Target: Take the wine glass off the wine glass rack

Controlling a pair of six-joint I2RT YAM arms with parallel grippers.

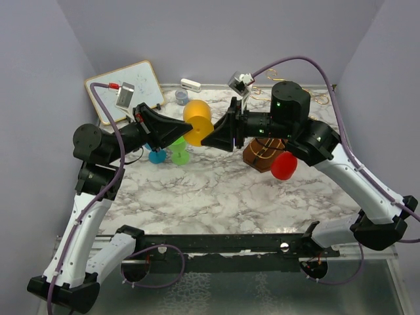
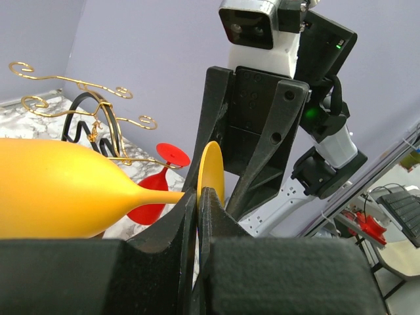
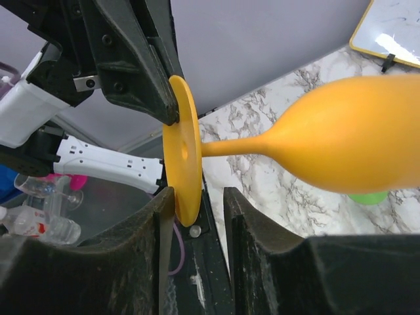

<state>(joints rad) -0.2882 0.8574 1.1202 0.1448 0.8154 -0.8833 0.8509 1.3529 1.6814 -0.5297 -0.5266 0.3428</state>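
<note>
A yellow wine glass (image 1: pixel 197 121) lies on its side in the air between the two arms, away from the wine glass rack (image 1: pixel 262 156). My left gripper (image 2: pixel 199 197) is shut on the edge of the glass's round foot (image 2: pixel 211 170). My right gripper (image 3: pixel 200 197) is open around the opposite edge of that foot (image 3: pixel 182 151). Its left finger sits close against the disc and its right finger stands apart from it. A red wine glass (image 2: pixel 157 190) hangs bowl-down on the gold wire rack (image 2: pixel 98 105).
A green glass (image 1: pixel 178 154) and a blue glass (image 1: pixel 156 156) stand on the marble table under the left arm. At the back lie a whiteboard (image 1: pixel 125 88), a white eraser (image 1: pixel 190 84) and a small jar (image 1: pixel 181 97). Walls close in on both sides.
</note>
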